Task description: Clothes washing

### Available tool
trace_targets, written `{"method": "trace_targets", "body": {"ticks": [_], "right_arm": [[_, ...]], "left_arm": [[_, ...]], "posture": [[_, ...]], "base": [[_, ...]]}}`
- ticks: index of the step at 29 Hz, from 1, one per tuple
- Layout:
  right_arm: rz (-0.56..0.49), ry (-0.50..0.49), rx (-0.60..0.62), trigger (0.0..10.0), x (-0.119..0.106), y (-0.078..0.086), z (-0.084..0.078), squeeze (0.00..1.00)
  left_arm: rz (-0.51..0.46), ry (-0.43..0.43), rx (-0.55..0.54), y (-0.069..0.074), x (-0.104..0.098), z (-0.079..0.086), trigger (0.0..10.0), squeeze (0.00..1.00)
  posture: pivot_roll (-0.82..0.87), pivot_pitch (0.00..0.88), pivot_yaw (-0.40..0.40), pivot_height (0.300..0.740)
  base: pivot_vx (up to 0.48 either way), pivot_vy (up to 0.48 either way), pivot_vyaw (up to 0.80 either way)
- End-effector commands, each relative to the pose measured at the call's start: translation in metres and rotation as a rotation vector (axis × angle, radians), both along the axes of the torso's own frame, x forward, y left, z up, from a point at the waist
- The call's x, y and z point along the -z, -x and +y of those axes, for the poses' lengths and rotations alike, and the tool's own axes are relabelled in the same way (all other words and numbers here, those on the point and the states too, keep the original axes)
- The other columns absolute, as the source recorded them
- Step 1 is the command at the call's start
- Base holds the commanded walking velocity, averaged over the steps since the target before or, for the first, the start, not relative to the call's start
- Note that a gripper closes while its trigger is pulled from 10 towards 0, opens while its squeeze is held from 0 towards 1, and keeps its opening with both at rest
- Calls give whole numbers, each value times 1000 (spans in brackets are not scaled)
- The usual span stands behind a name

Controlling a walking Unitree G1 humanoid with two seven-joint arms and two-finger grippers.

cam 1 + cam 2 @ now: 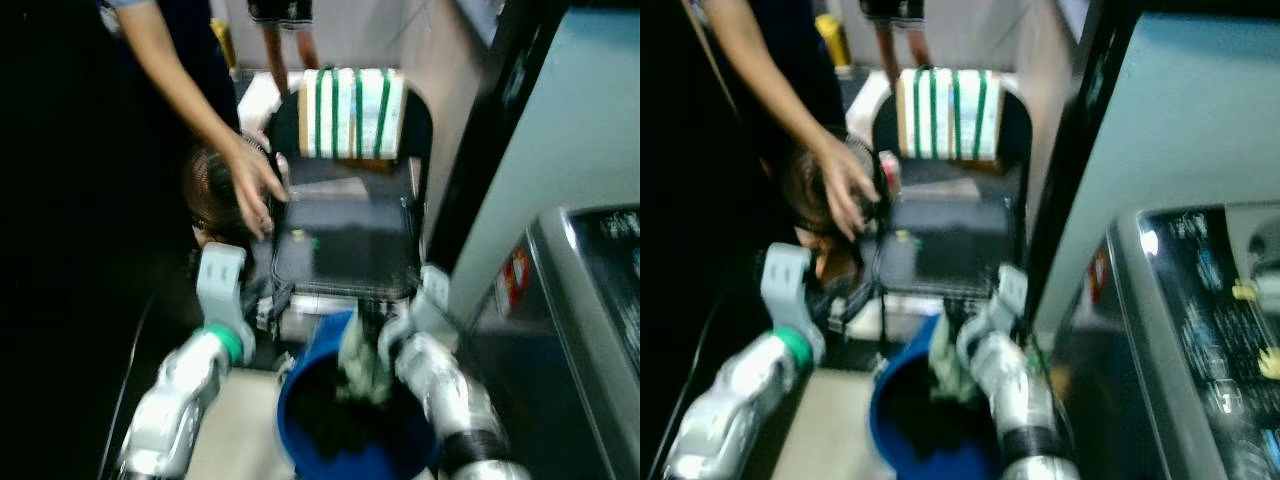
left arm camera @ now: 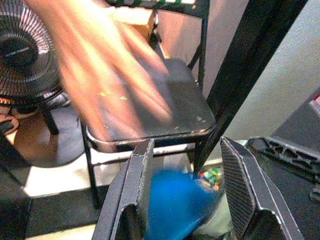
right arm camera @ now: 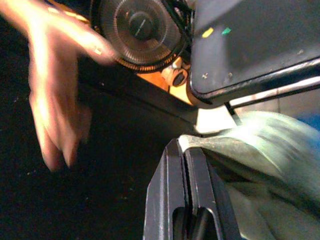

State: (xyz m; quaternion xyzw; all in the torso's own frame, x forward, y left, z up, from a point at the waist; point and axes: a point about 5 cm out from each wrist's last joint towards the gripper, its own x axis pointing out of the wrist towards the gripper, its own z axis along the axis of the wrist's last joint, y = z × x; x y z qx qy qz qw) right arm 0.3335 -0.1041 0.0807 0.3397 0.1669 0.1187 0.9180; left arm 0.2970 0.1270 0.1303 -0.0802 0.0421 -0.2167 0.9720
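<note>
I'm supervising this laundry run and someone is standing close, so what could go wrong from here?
The person's hand reaches over the chair just ahead of the open left gripper; a forward move might hit it. The right gripper pinches only an edge of the pale green cloth above the blue bucket, so the cloth may slip or snag on the chair frame.

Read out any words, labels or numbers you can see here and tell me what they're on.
No text can be read.
Red and white sticker low on the pale panel by the washing machine: too blurred to read.
Markings on the washing machine's dark lid: too small and blurred.
Hub of the fan: faint lettering, unreadable.
</note>
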Motion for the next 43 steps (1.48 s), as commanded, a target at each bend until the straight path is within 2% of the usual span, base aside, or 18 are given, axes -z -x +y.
{"method": "trace_targets", "body": {"ticks": [1, 8, 16, 20, 21, 23, 24, 25, 27, 32, 34, 36, 37, 38, 40, 41, 42, 43], "right_arm": [[0, -20, 16, 0, -3, -4, -5, 0], [12, -26, 56, 0, -1, -5, -22, 0], [40, -41, 62, 0, 9, 1, -26, 0], [80, 8, 12, 0, 22, 7, -28, 0], [62, 100, 6, 0, 34, 13, -34, 0], [38, 125, 20, 0, 35, 14, -37, 0], [-99, 101, 44, 0, 22, 15, -44, 0], [-99, 101, 44, 0, 22, 15, -44, 0], [-265, 89, 35, 0, -2, 18, -43, 0], [-340, 82, 12, 0, -18, 19, -38, 0], [-418, -12, 22, 0, -46, 12, -35, 0], [-446, -37, 25, 0, -56, 9, -34, 0], [-520, -100, 62, 0, -85, -5, -36, 0], [-520, -100, 62, 0, -85, -5, -36, 0], [-639, -183, 129, 0, -145, -36, -45, 0], [-639, -183, 129, 0, -145, -36, -45, 0], [-674, -200, 147, 0, -166, -45, -49, 0], [-674, -200, 147, 0, -166, -45, -49, 0]], "left_arm": [[-1, -8, -3, -4, 0, -1, 10000, 0], [77, -10, -175, -20, 10, 18, 10000, 0], [67, 41, -258, -28, 4, 31, 10000, 0], [86, 29, -283, -31, 9, 34, 10000, 0], [147, -72, -310, -26, 33, 39, 10000, 0], [168, -123, -317, -23, 43, 40, 10000, 0], [124, -120, -282, -15, 43, 31, 10000, 0], [124, -120, -282, -15, 43, 31, 10000, 0], [70, -52, -277, -5, 38, 25, 10000, 0], [32, -46, -261, -2, 33, 23, 10000, 0], [-52, -41, -233, -5, 12, 20, 10000, 0], [-81, -38, -229, -6, 5, 20, 10000, 0], [-132, -29, -248, -12, -10, 23, 10000, 0], [-132, -29, -248, -12, -10, 23, 10000, 0], [-208, -13, -275, -22, -35, 28, 10000, 0], [-208, -13, -275, -22, -35, 28, 10000, 0], [-230, -6, -276, -25, -42, 28, 10000, 0], [-230, -6, -276, -25, -42, 28, 10000, 0]], "posture": [[84, 18, 74, 740], [86, 0, 90, 740], [97, 0, 82, 740], [97, 0, 82, 740], [115, 0, 66, 740], [115, 0, 66, 740], [120, 0, 58, 740], [120, 0, 58, 740], [104, 0, 56, 740], [106, 2, 53, 740], [126, 2, 31, 740], [126, 2, 31, 740], [129, 2, 28, 740], [129, 2, 28, 740], [122, 0, 43, 740], [122, 0, 43, 740], [122, 0, 43, 740], [122, 0, 43, 740]], "base": [[0, 0, 0], [0, 0, 0], [0, 0, 0], [0, 0, 0], [0, 0, 0], [0, 0, 0], [0, 0, 0], [0, 0, 0], [0, 0, 0], [0, 0, 0], [0, 0, 0], [0, 0, 0], [0, 0, 0], [0, 0, 0], [0, 0, 0], [0, 0, 0], [0, 0, 0], [0, 0, 0]]}}
